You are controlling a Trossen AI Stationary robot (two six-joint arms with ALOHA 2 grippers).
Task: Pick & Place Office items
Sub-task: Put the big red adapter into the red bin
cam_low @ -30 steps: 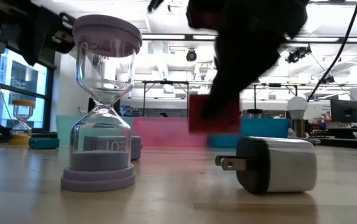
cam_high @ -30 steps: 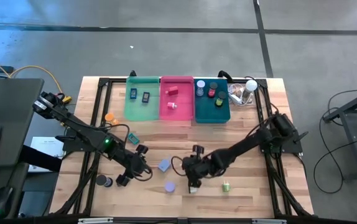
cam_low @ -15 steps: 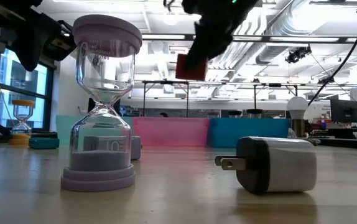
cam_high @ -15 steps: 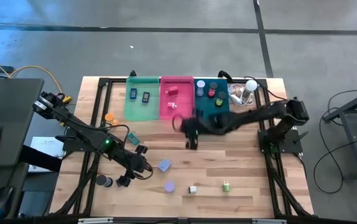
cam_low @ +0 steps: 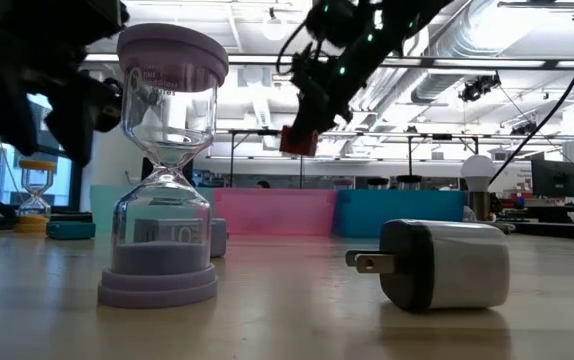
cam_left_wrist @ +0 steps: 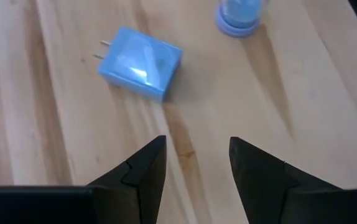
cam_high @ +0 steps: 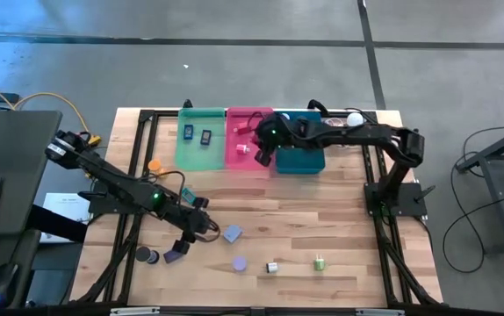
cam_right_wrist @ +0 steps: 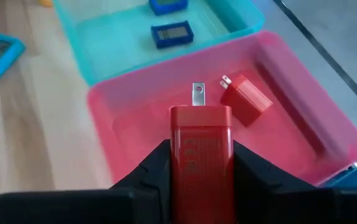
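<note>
Gripping a red charger [cam_right_wrist: 201, 149], the right hand [cam_high: 263, 147] is hovering over the pink bin [cam_high: 248, 140] in the high view. The left hand [cam_left_wrist: 194, 168] is hanging half-open, holding nothing, beside a blue charger [cam_left_wrist: 141, 62] on the surface [cam_left_wrist: 303, 87] in its wrist view.

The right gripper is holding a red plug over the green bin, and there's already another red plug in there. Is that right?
Not quite. The right gripper holds the red plug over the pink bin, not the green one. The right wrist view shows this, with the other red plug lying inside it.
</note>
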